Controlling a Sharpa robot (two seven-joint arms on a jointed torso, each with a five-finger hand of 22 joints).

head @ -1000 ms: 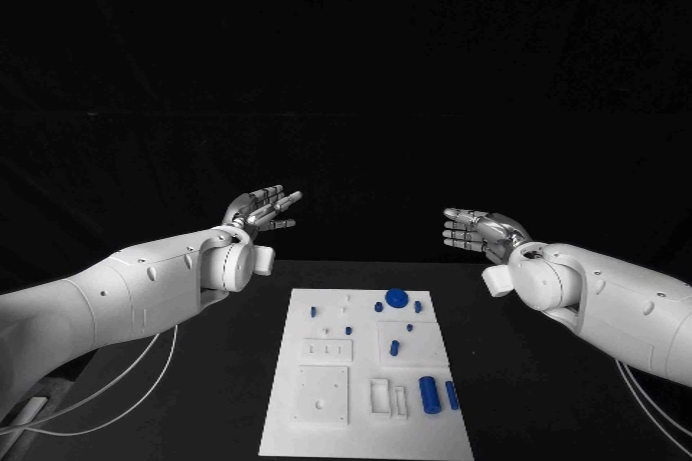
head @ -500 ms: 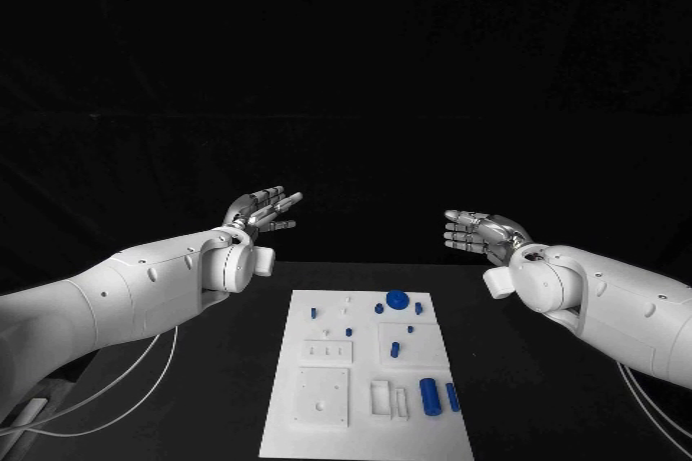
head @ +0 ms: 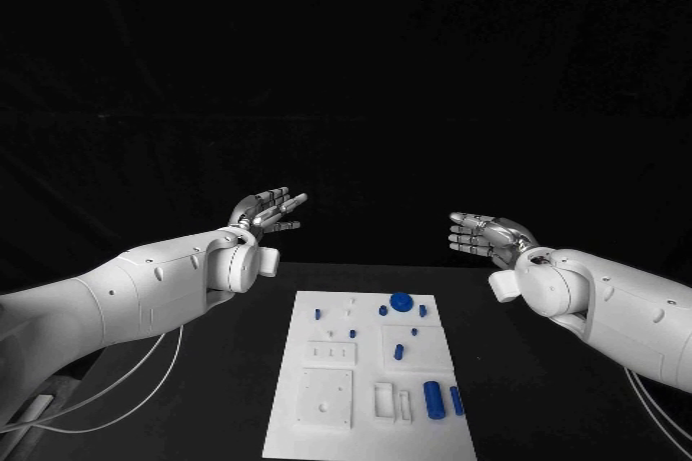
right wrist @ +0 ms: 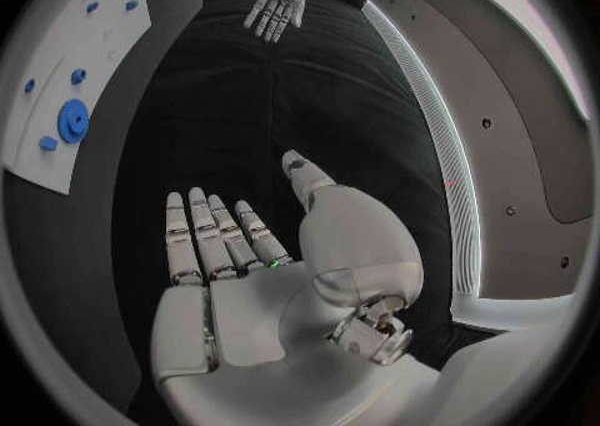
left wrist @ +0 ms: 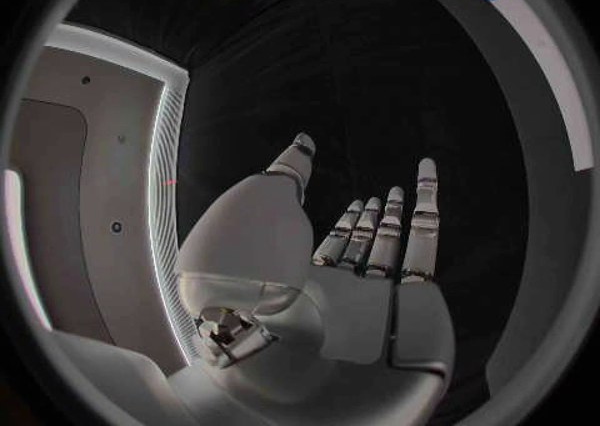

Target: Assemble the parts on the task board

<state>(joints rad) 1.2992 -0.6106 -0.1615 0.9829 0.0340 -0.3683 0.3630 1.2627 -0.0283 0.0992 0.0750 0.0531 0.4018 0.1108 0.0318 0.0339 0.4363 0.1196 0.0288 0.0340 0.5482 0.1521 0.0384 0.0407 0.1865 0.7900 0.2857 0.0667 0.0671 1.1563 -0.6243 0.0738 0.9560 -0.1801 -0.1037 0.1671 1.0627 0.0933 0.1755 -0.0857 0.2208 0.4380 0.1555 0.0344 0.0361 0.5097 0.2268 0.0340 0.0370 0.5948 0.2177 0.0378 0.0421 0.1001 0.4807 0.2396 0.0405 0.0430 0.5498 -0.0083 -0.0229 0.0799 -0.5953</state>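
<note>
Left hand (head: 267, 210) and right hand (head: 483, 235) both released, fingers spread, raised beyond task board (head: 325, 421) with blue parts (head: 433, 394) on counter (head: 534, 411)

Task board between and below two raised hands

The task board (head: 369, 376) lies in the middle of the table (head: 548, 401), nearer the robot than either hand. The left hand (head: 268, 210) hangs to its left and beyond its far edge, the right hand (head: 483, 235) to its right, both well above the table (palms facing each other, well apart). The parts (head: 400, 303) sit mostly on the board's right half, the large round one near the far edge.
</note>
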